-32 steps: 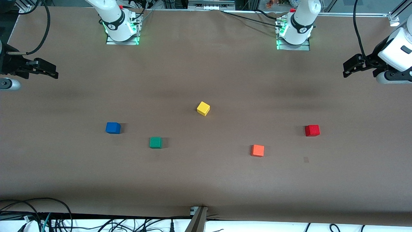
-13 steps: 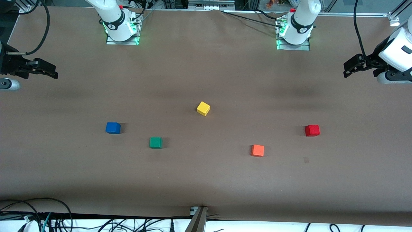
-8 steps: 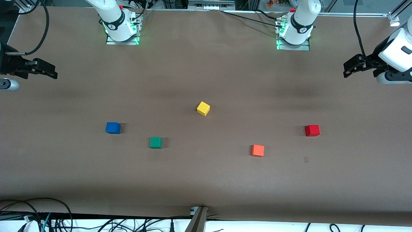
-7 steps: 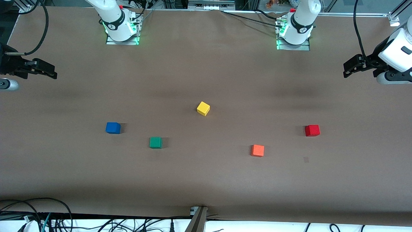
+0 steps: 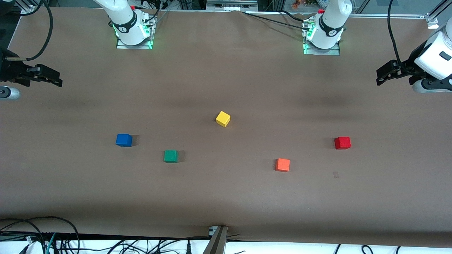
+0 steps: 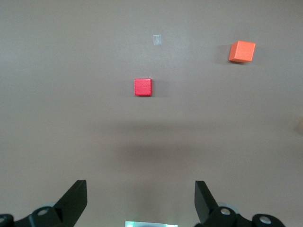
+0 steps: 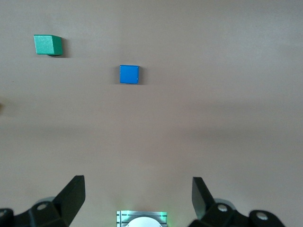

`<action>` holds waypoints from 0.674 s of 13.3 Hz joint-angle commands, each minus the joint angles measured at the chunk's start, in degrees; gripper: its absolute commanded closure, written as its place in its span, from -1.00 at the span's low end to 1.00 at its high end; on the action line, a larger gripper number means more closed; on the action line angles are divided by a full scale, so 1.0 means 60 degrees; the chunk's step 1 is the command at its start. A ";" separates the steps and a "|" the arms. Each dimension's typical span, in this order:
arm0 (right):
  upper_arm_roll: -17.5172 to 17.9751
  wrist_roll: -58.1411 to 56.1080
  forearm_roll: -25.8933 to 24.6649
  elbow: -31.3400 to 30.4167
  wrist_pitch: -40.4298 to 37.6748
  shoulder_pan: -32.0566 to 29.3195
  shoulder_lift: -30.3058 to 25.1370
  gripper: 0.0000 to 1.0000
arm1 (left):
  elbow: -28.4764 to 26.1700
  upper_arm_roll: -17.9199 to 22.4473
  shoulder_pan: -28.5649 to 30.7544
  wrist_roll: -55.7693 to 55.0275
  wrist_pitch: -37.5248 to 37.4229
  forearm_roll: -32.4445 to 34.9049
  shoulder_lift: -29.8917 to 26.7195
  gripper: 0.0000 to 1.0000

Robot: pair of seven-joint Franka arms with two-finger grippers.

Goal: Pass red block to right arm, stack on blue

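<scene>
**Arms barely stirring, red block untouched**

Since the earlier frames almost nothing is changing: the right tool [image 5: 53, 76] has shifted slightly sideways at its end of the table, the left tool [image 5: 383, 73] is hardly shifting, and no cube is moving. That suggests the task is only just starting; the pickup is not yet begun.

The left tool is hanging high over the table's edge at the left arm's end, its fingers [image 6: 75, 198] spread wide and holding nothing. The right tool is hanging likewise over the right arm's end, fingers [image 7: 73, 194] wide apart and empty.

The red block [image 5: 342, 143] is sitting on the table toward the left arm's end, well apart from both tools. The blue cube [image 5: 124, 140] is lying toward the right arm's end, with the green cube [image 5: 171, 156] near it. The orange cube [image 5: 282, 164] is lying nearer the camera than the red block; the yellow cube [image 5: 222, 119] is sitting mid-table.

The table [image 5: 226, 197] is covered in plain brown sheeting, with a small pale mark [image 5: 335, 174] near the red block. Cables [image 5: 42, 240] are trailing along its near edge.
</scene>
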 commanded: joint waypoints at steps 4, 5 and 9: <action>-0.0009 -0.0209 -0.0056 0.0198 0.0150 -0.0064 0.0219 -1.00 | 0.0766 0.0113 0.0081 0.0094 -0.0162 -0.0003 -0.0090 -1.00; -0.0009 -0.0151 -0.0042 0.0198 0.0150 -0.0035 0.0219 -1.00 | 0.0957 0.0098 0.0082 0.0051 -0.0278 -0.0048 0.0055 -1.00; -0.0009 -0.0048 -0.0027 0.0183 0.0310 -0.0078 0.0263 -1.00 | 0.1031 -0.0048 -0.0035 0.0035 -0.0704 0.1396 0.0408 -1.00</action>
